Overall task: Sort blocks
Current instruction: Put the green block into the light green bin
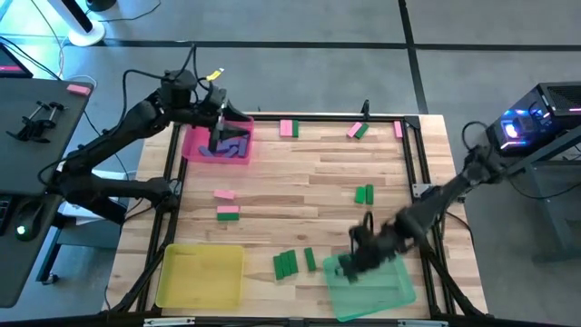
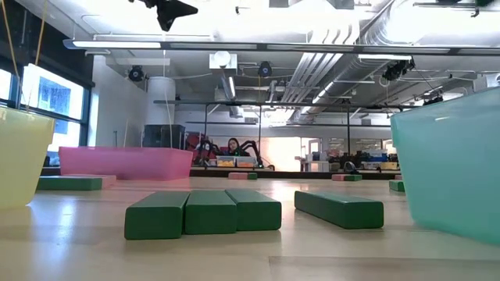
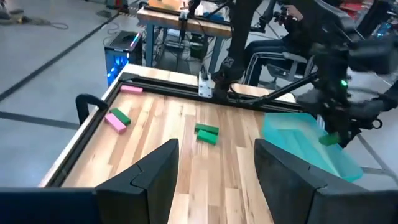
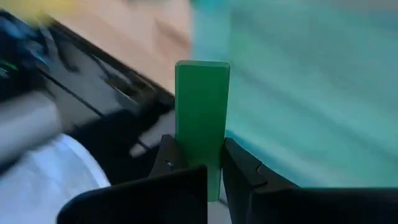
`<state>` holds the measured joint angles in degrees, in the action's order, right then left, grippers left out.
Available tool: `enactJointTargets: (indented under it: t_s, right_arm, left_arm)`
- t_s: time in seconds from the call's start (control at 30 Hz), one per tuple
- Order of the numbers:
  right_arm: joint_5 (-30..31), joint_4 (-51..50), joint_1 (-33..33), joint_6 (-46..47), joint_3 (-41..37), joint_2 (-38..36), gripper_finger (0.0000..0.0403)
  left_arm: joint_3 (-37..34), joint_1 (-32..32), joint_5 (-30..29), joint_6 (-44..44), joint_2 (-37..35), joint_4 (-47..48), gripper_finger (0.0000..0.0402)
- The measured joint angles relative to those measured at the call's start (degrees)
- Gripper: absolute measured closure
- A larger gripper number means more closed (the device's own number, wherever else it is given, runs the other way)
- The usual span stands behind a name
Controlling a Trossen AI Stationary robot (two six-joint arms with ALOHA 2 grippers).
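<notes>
While the right gripper clamps a green block between its jaws, the block's long axis runs straight out past the fingertips, away from the wrist, so release calls only for the jaws to part. In the high view this gripper hangs at the far-left corner of the green tray, which lies directly beneath and beyond the held block; the right arm is plainly the nearer one to that tray. The block is a solid, matte green bar with square edges, gripped on its long sides near one end. The left gripper has its jaws half open and empty, and sits over the pink tray at the far left of the counter. Loose green blocks lie just left of the green tray; pink blocks rest mid-counter and along the far edge.
</notes>
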<state>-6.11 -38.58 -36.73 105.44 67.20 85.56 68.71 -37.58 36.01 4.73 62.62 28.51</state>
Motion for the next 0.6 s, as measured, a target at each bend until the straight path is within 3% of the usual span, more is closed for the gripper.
enactJointTargets:
  t_s: [0.17, 0.33, 0.47, 0.6]
  right_arm:
    - [-3.6, -0.6, -3.9, 3.5, -0.1, 5.3, 0.0402]
    - [-4.5, -2.9, -4.1, 0.1, -0.1, 9.0, 0.0381]
    - [-4.9, -2.9, -3.7, -1.3, -0.3, 10.4, 0.0337]
    - [-6.7, -4.5, -3.7, -4.2, -0.6, 10.7, 0.0268]
  left_arm:
    - [0.0, 0.0, 0.0, -2.9, 0.5, -0.2, 0.0207]
    - [0.0, 0.4, 0.0, -8.6, 0.5, -3.7, 0.0207]
    - [0.0, 1.6, 0.0, -14.0, 0.4, -7.1, 0.0207]
    - [0.0, 3.4, 0.0, -17.0, 0.4, -9.7, 0.0207]
